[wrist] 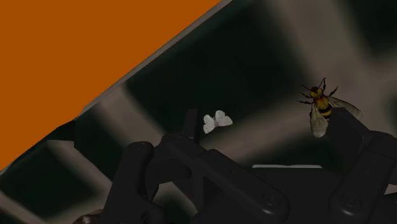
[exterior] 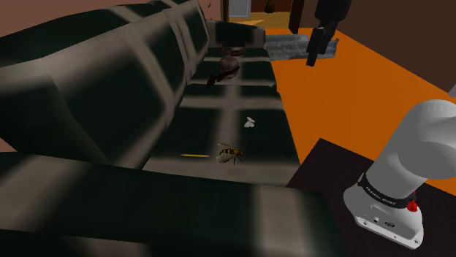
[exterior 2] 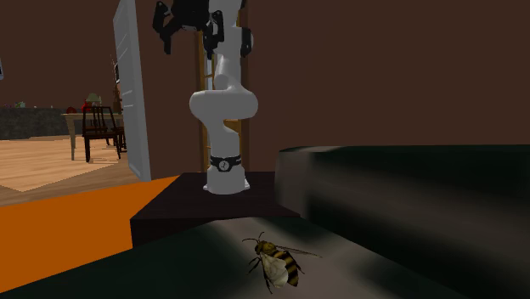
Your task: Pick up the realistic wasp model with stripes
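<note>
The wasp model (exterior: pixel 232 152) has a yellow and black striped body and clear wings. It lies on the dark checked sofa seat (exterior: pixel 219 109), near the seat's front edge. The second exterior view shows the wasp (exterior 2: pixel 276 262) close up, with the arm standing behind it. My black gripper (exterior: pixel 315 52) hangs above the sofa seat, fairly near the wasp. Its fingers stand apart with nothing between them. Along the open gripper (wrist: pixel 245 137), the wasp (wrist: pixel 321 108) lies beyond the right finger (wrist: pixel 359 168).
A small white butterfly (exterior: pixel 250 122) lies on the seat between wasp and gripper. A thin yellow stick (exterior: pixel 193 155) lies beside the wasp, and a brown object (exterior: pixel 228 67) sits further along the seat. The orange floor (exterior: pixel 351 95) borders the sofa. A white door (exterior 2: pixel 132 85) stands behind the arm.
</note>
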Controlling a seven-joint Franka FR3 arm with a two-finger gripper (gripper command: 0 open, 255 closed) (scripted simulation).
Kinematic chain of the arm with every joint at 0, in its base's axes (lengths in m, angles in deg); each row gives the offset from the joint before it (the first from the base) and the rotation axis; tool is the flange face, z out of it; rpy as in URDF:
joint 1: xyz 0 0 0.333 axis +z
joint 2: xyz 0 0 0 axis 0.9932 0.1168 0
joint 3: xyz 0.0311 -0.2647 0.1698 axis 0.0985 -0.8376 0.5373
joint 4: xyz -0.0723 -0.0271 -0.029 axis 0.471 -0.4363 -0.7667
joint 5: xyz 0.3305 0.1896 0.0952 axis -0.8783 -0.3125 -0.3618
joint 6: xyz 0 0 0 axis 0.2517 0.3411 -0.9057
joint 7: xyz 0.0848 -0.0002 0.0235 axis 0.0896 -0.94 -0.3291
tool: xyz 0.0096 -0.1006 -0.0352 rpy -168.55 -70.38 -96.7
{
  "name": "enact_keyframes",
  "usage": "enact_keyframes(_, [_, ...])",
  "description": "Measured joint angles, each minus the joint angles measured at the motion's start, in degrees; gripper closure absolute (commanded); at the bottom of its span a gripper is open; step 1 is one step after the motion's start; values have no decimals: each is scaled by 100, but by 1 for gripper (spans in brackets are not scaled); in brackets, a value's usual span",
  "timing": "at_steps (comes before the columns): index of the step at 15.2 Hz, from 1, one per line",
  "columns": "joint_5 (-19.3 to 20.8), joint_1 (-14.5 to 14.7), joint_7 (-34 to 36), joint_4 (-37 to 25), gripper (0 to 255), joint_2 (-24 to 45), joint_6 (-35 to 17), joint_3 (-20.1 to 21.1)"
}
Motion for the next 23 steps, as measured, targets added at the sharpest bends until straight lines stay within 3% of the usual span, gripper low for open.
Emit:
enact_keyframes(3, [-48, 38, 0, 128, 0, 94, -193, -2])
enact_keyframes(9, [-281, 234, -18, 711, 0, 701, -1266, 0])
enact_keyframes(23, [-1031, 810, -410, 1082, 0, 3124, -3824, 39])
